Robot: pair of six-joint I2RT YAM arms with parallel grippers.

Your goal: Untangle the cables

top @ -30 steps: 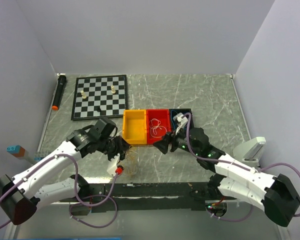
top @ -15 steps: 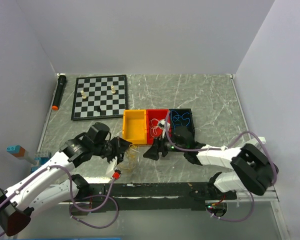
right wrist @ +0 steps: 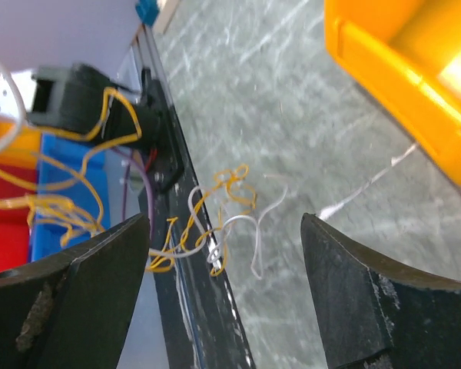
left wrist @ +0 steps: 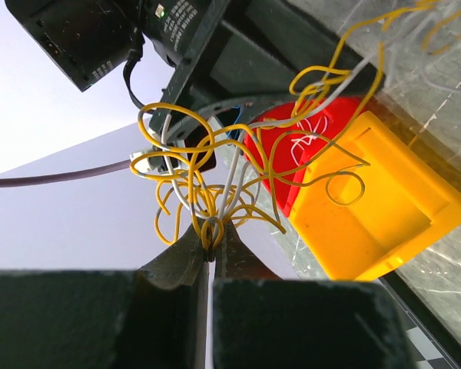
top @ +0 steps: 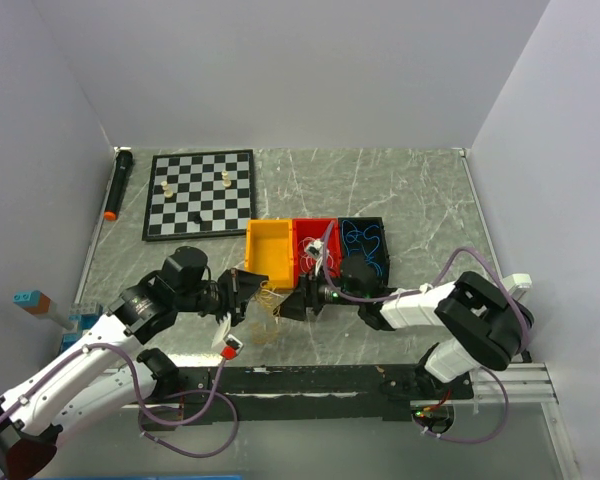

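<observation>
Cables [left wrist: 215, 177]: yellow-and-white tangle clamped in closed jaws of left gripper [left wrist: 212, 247], hanging above table [top: 410, 190] near yellow bin [left wrist: 369, 223], further white loops lying in red bin [left wrist: 323, 127]; right gripper [right wrist: 224, 231] spread wide, facing tangle, gripping nothing.

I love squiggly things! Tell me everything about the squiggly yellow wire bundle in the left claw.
It is a tangled bunch of hair-thin yellow and white wires, curly and looped. The left claw is shut on several strands, near the yellow plastic bin. The right claw is open, not gripping it.
</observation>
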